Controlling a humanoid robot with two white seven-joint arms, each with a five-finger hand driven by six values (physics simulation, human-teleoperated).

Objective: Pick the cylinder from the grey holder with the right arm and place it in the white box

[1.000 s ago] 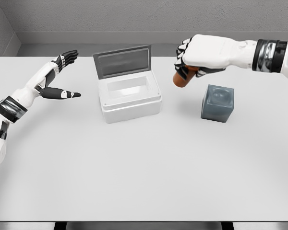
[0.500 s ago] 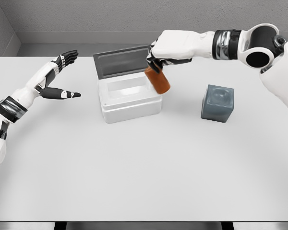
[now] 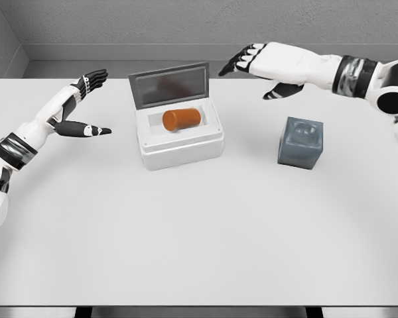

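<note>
Looking from above, the left hand (image 3: 79,106) waits near the table's (image 3: 186,232) left edge with its fingers spread wide and holding nothing. The orange cylinder (image 3: 181,119) now lies on its side inside the white box (image 3: 179,142); a moment ago the right hand (image 3: 265,63) held it above the box. That hand has let go and its fingers are spread open near the far edge. The grey holder (image 3: 300,142) sits empty toward the right. I think the job is done. The front of the table has lots of room.
</note>
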